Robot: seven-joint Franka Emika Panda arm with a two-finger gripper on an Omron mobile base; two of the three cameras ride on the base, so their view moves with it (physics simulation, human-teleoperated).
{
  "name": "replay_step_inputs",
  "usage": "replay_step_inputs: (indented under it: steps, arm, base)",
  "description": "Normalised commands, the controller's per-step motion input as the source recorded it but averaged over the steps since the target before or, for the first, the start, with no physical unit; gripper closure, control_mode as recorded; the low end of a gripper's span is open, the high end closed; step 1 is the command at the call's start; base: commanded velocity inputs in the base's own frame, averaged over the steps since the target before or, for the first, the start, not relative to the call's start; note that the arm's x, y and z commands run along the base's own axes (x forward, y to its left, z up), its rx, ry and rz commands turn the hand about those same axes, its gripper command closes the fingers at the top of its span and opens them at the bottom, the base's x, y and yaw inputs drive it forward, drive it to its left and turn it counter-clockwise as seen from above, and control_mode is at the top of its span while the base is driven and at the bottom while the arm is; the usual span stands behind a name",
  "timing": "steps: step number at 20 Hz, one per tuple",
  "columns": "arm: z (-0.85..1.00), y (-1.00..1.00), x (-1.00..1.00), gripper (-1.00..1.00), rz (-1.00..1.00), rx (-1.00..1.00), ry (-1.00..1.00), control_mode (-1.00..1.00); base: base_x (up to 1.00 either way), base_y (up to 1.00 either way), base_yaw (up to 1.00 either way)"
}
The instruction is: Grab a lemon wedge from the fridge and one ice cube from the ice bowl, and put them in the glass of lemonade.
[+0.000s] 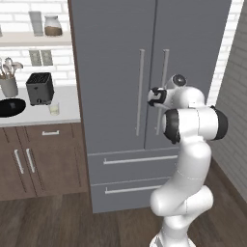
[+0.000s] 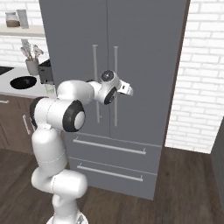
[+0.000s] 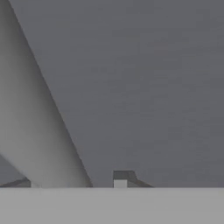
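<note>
The fridge point(image 1: 116, 58) point(image 2: 144, 43) stands with both doors shut, so the lemon wedge is hidden. My gripper point(image 1: 153, 96) point(image 3: 72, 181) is at the right door's long bar handle point(image 1: 164, 77) point(image 3: 39, 109) at mid height. In the hand view, the fingertips point(image 3: 120, 179) stand on either side of the bar, with a gap showing on one side. The black ice bowl point(image 1: 9, 107) point(image 2: 22, 82) sits on the counter to the left. The glass of lemonade point(image 1: 54, 108) stands near the counter's right end. I cannot make out an ice cube in the bowl.
A black toaster point(image 1: 39, 88) and a utensil pot point(image 1: 8, 82) stand behind the glass. Two fridge drawers point(image 1: 135, 159) lie below the doors. A brick wall point(image 1: 236, 96) closes in on the right. Brown cabinets point(image 1: 38, 159) are under the counter.
</note>
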Motion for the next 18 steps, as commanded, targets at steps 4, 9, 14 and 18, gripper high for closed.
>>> replay_step_inputs:
  steps: [4, 9, 14, 18]
  arm:
    - [0.11, -0.91, -0.44, 1.0, -0.18, 0.15, 0.01, -1.0]
    - [0.23, -0.98, -0.39, 1.0, -0.16, 0.18, 0.07, -1.0]
    - [0.21, -0.94, -0.67, 1.0, -0.11, 0.16, 0.02, -1.0]
    - [0.05, -0.99, -0.82, 1.0, -0.08, 0.15, 0.0, -1.0]
  base:
    - [0.0, 0.0, 0.0]
    - [0.0, 0.0, 0.0]
    - [0.0, 0.0, 0.0]
    - [0.0, 0.0, 0.0]
